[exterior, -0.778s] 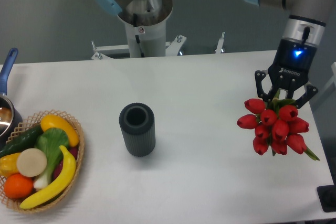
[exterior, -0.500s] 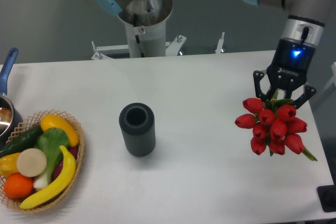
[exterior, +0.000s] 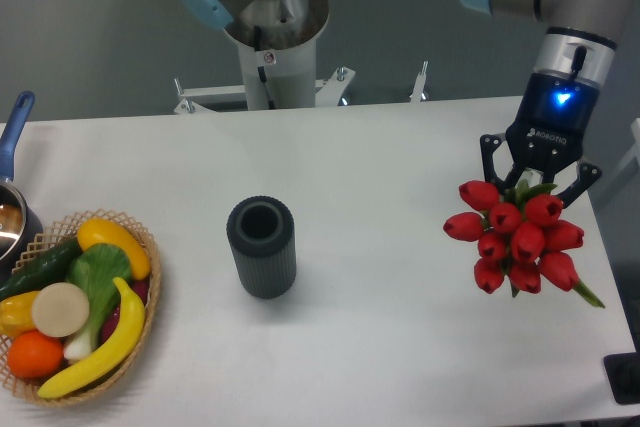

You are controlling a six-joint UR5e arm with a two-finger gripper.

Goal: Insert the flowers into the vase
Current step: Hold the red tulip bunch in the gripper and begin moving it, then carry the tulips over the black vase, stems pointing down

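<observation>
Gripper [exterior: 530, 182] at the table's [exterior: 380, 167] right side grasps the flowers [exterior: 515, 237] — red buds hanging below it — well apart from the upright vase [exterior: 262, 247] near centre.

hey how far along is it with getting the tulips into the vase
Done: the pincer has the flowers gripped and hanging at the table's right side. In hand: carrying them. Left: the vase stands empty at mid-table, well to their left, so the move over its mouth and the lowering in remain.
</observation>
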